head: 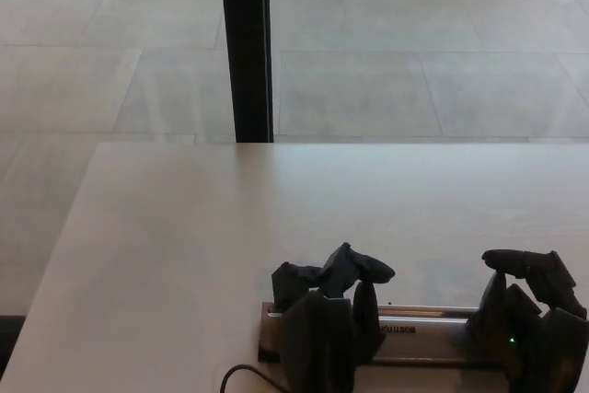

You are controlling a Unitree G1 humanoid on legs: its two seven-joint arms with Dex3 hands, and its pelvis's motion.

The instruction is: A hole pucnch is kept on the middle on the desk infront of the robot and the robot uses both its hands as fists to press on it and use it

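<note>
Where the pale desk (184, 255) met the bottom edge of the head view, a thin dark cable (241, 373) curled up from the border just left of the robot's left hand (327, 319). That hand came up from below, its black back toward the camera and its knuckles pointing away across the desk. Its fingers (363, 269) were curled over at the top and its thumb pointed up toward the fingertips, so the hand was bunched into a loose fist rather than spread; nothing was gripped inside it. It rested on the left end of the hole punch (419, 330), leaving the tip of that end in view.

The hole punch itself lay flat near the desk's near edge, a long silvery bar with dark ends running left to right, its printed brand label upside down to the camera, in the bare stretch between the two hands.

At the right end sat the right hand (534, 315), partly cut off by the picture's corner. Its fingers (520, 264) were bent forward and hooked downward, likewise drawn together into a fist, with the lower part of the hand against the bar's right end.

Beyond the desk a dark vertical post (246, 43) rose against the grey tiled floor (414, 62).
</note>
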